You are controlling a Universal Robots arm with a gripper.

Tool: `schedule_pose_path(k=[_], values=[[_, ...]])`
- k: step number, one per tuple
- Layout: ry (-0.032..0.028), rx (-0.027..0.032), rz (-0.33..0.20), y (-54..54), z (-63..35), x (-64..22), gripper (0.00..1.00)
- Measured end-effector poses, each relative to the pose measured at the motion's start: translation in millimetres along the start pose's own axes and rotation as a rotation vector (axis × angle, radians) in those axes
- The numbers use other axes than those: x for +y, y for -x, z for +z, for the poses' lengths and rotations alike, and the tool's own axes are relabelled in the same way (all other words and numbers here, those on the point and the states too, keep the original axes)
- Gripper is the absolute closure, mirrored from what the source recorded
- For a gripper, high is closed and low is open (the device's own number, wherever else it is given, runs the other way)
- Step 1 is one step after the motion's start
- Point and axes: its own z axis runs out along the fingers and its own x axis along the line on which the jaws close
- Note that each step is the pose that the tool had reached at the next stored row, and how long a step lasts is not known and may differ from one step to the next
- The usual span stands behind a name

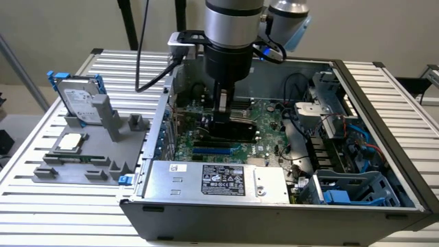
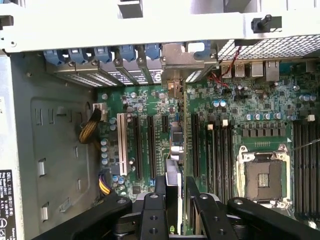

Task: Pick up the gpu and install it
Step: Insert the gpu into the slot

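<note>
Above the motherboard (image 2: 250,125), end effector (image 2: 176,186) grasps the gpu (image 2: 175,150) (edge-on in wrist view).

place: robotics lab bench | evidence: slatted aluminium table (image 1: 61,206), open PC case (image 1: 274,222), grey parts fixture (image 1: 110,149)

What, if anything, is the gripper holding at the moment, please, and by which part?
The gripper holds the gpu, pinched across its two faces near the edge facing away from the motherboard.
</note>
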Motion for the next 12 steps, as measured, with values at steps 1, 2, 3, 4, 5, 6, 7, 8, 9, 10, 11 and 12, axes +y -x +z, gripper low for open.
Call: schedule_pose_path(k=[1, 2, 3, 4, 5, 6, 7, 8, 9, 10, 11, 12], values=[[-0.0033, 0.0000, -0.003, 0.0, 1.6, 1.2, 0.73], [-0.0068, -0.0003, -0.005, 0.1, 3.3, 2.5, 0.73], [-0.0102, -0.0004, -0.008, 0.4, 5.0, 3.8, 0.73], [-0.0129, -0.0006, -0.010, 1.0, 6.9, 5.0, 0.73], [-0.0150, -0.0006, -0.011, 1.9, 8.6, 6.1, 0.73], [-0.0161, -0.0007, -0.012, 3.0, 10.4, 6.9, 0.73], [-0.0162, -0.0008, -0.013, 4.2, 12.2, 7.4, 0.73], [-0.0163, -0.0009, -0.013, 5.3, 13.9, 7.7, 0.73], [-0.0164, -0.0009, -0.014, 6.5, 15.7, 8.2, 0.73], [-0.0164, -0.0009, -0.015, 7.5, 17.5, 8.8, 0.73], [-0.0164, -0.0008, -0.016, 7.9, 18.9, 9.6, 0.73], [-0.0165, -0.0009, -0.019, 7.9, 20.0, 10.4, 0.73]])
